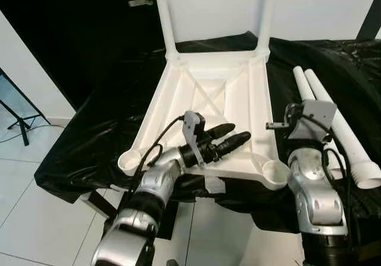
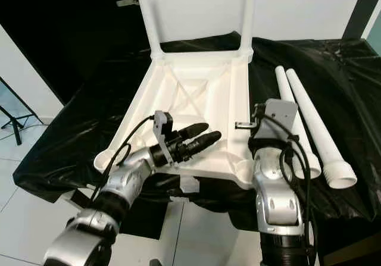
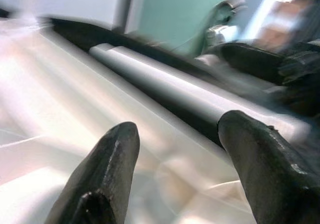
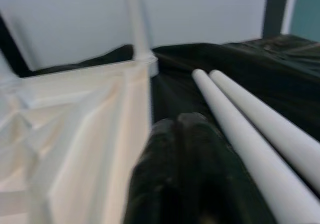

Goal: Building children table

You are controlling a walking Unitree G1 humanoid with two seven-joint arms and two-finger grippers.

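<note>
A white plastic table top [image 1: 205, 81] lies upside down on the black-covered surface. Two white legs [image 1: 166, 16] stand fitted in its far corners. Its two near corner sockets [image 1: 275, 172] are empty. Two loose white legs [image 1: 339, 123] lie side by side to the right of the top. My left gripper [image 1: 238, 132] hovers open over the near part of the ribbed underside, with nothing between its fingers [image 3: 107, 169]. My right gripper [image 4: 182, 121] is shut and empty. It sits between the top's right edge and the loose legs, behind its wrist mount [image 1: 309, 120].
Black cloth [image 1: 101, 135] drapes over the work surface and hangs off its near edge. White tile floor [image 1: 36, 206] lies below at the left, with a black tripod foot [image 1: 21, 123] on it. A white wall stands behind.
</note>
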